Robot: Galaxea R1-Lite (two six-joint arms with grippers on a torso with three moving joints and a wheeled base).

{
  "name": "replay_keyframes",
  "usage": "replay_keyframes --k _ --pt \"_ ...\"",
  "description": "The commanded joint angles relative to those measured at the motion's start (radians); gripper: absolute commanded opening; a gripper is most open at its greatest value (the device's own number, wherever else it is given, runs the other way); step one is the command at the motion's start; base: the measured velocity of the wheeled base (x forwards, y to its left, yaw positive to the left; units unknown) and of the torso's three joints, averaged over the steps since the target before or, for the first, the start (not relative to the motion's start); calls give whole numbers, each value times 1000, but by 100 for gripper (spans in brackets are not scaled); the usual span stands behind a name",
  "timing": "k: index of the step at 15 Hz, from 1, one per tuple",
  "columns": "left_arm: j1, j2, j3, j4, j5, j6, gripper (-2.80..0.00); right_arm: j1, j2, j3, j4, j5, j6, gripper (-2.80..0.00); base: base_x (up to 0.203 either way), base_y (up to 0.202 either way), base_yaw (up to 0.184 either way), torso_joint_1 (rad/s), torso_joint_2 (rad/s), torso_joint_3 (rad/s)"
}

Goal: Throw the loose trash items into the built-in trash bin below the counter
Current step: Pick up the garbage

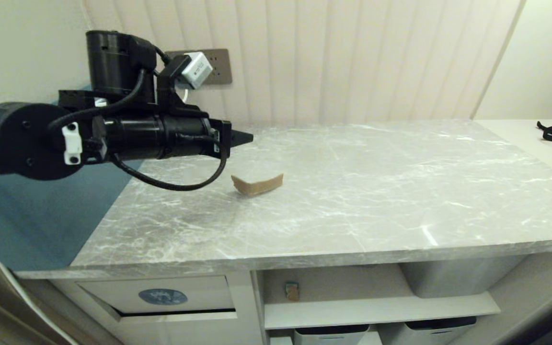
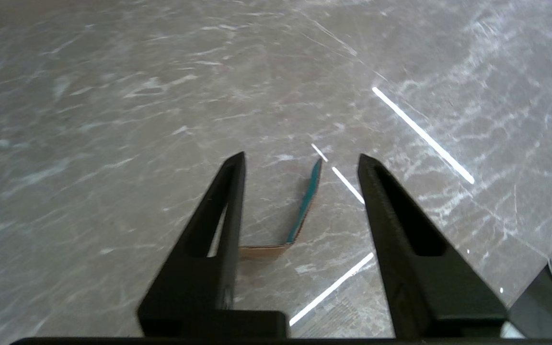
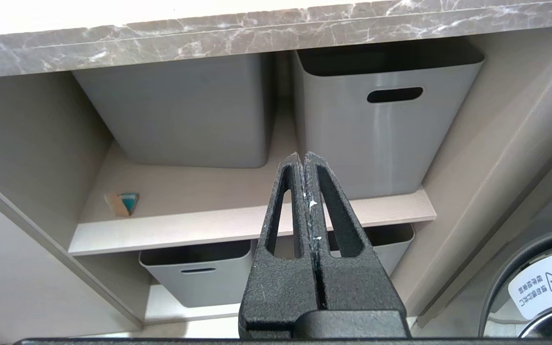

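Plainly, the main risk is lying in the shape of the target: the curved cardboard scrap is standing on its thin edge on the counter, so one finger arriving ahead of the other is likely to be tipping it flat or skating it across the slick marble instead of trapping it. Once flat, it is becoming far harder to pinch. A second worry is sitting lower down: another small scrap with teal tape is lying on the open shelf under the counter, not behind the bin flap with its blue sticker at roughly 7 o'clock in the head view, so a loose drop near that flap is liable to be ending up on the shelf again.

As for pose, the left arm is reaching in level from 9 o'clock across the head view, with the left gripper hanging above the counter and its jaws standing apart. In the left wrist view the scrap is showing between the two fingers, teal tape on one face, not touching either. The right gripper is sitting just above counter height, jaws pressed together on nothing, facing the grey tubs.
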Motion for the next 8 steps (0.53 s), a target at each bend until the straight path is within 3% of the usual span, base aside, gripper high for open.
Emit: replay_keyframes --k 1,5,8 --pt "9 43 -3 0 -28 49 0 -1 2 2 0 -1 1 -280 0 0 0 0 0 0" --pt "15 113 -20 -7 -62 306 0 1 2 2 0 -1 1 -280 0 0 0 0 0 0" --pt "10 172 -11 -13 -24 346 0 -1 2 2 0 -1 1 -280 0 0 0 0 0 0"
